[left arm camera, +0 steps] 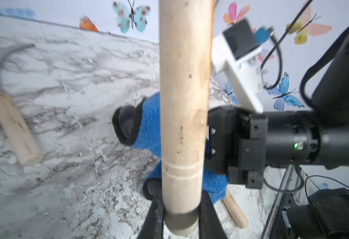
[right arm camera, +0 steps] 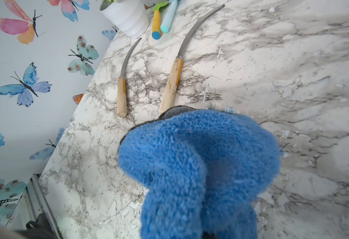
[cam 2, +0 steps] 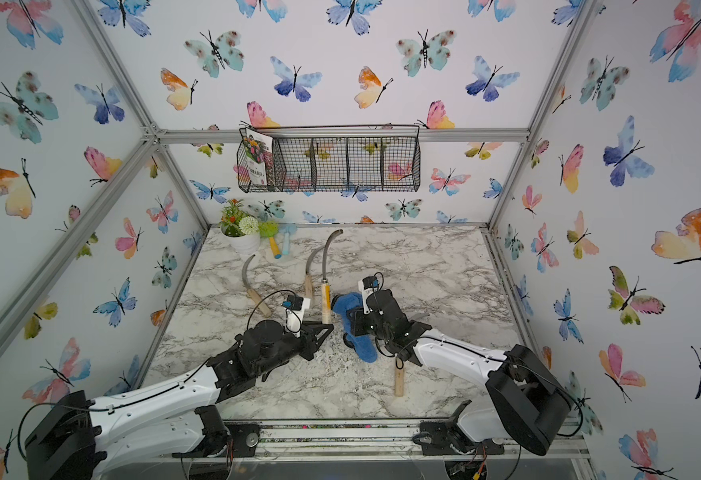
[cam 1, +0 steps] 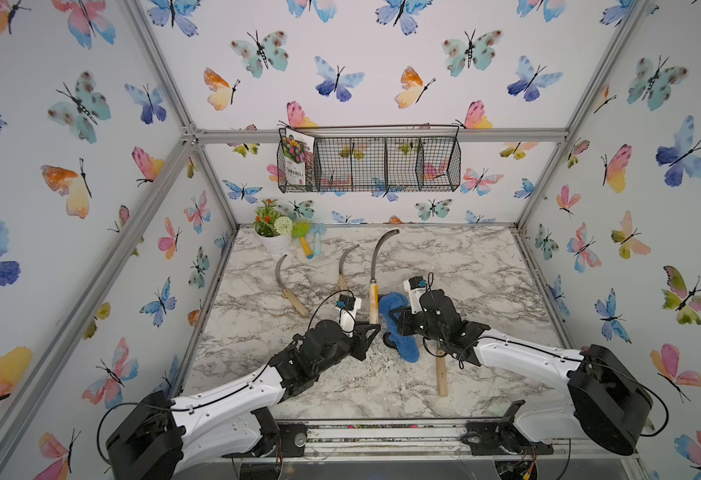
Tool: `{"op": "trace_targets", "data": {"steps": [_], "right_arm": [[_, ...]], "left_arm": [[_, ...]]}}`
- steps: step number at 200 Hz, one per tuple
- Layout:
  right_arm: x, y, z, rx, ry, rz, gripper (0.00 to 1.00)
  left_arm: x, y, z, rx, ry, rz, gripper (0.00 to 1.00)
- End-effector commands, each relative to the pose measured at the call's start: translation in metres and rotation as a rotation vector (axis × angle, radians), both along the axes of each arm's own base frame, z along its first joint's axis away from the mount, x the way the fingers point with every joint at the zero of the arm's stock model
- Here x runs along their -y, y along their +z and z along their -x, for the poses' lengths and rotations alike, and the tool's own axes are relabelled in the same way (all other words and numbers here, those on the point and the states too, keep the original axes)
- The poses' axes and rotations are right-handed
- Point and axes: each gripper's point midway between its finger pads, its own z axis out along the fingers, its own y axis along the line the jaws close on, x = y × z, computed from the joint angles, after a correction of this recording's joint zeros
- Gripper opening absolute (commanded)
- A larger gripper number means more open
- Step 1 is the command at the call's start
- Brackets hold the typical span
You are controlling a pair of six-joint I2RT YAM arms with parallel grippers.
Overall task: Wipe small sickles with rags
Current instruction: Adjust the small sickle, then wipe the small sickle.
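Left jaws: clamped shut near the butt of 1 small sickle (left arm camera: 182,115), with a round pale wooden handle ringed by 2 cut grooves and a thin curved grey blade pointing toward the far wall.
Right jaws: closed on the rag (right arm camera: 198,165), a fluffy blue terry cloth with a dark edge, bunched just beside that handle.
Worktop (cam 1: 486,270), grey-veined marble pattern: left sickle (cam 1: 295,302) and middle sickle (cam 1: 343,281) lie flat.
The 4th sickle (cam 1: 441,376) lies under the right arm, blade hidden.
White ringed pot (cam 1: 277,245) stands in the far-left corner.
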Motion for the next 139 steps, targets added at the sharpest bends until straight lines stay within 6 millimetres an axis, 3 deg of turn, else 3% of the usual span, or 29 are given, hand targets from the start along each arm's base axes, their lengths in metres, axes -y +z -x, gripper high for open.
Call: {"op": "trace_targets", "data": {"steps": [1,39,80,103,139], "right_arm": [[-0.018,0.000,0.010,-0.016,0.096,-0.062,0.03],[-0.043,-0.001,0.029,-0.028,0.245,-0.135,0.02],[-0.067,0.004,0.033,-0.014,0.350,-0.242,0.02],[-0.070,0.011,0.029,0.017,0.345,-0.267,0.02],[-0.065,0.026,0.027,0.075,0.320,-0.303,0.03]], "left_arm": [[-0.019,0.032,-0.025,0.125,0.081,0.034,0.00],[-0.017,0.053,-0.042,0.276,0.067,0.057,0.00],[0.005,0.025,-0.052,0.272,0.010,0.004,0.00],[0.002,0.010,-0.055,0.261,0.027,-0.026,0.00],[0.005,0.020,-0.045,0.279,-0.016,0.011,0.00]]}}
